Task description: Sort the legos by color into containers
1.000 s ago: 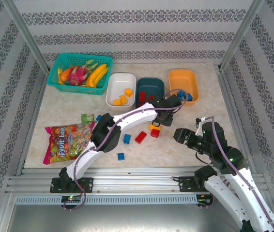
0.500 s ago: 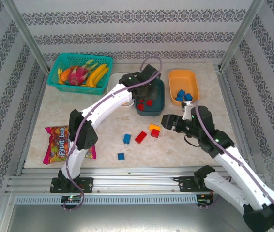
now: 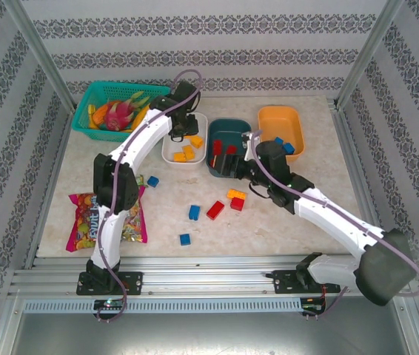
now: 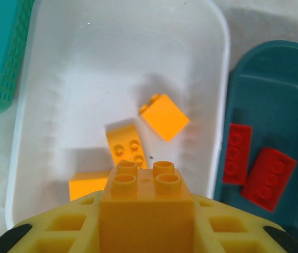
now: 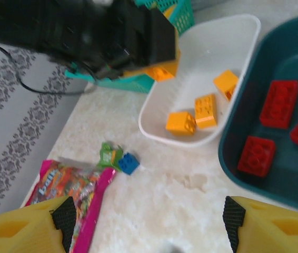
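Your left gripper (image 3: 182,134) is clenched in the top view and hangs over the white container (image 3: 171,148), with orange legos (image 3: 188,151) lying just beneath it. Your right gripper (image 3: 233,168) is released, jaws wide with nothing between them. It sits at the near edge of the teal container (image 3: 232,126), and the red legos (image 3: 221,148) are just beyond it. To that gripper's right, the orange container (image 3: 277,112) holds blue legos (image 3: 283,144). On its near side, loose legos (image 3: 215,210) in red, blue and orange lie scattered on the counter (image 3: 269,229).

On the left wrist camera you see the gripper grasping a held lego (image 4: 146,203), orange, studs showing, between its yellow fingers (image 4: 59,232). Three orange legos lie in the white container beyond it. Two red legos lie in the teal container to its right.

On the right wrist camera the fingertips (image 5: 22,226) stand far apart over bare counter. Ahead, the left gripper carries its lego above the white container. Ahead and left, a single blue lego (image 5: 129,162) lies just beside the candy bag (image 5: 70,190).
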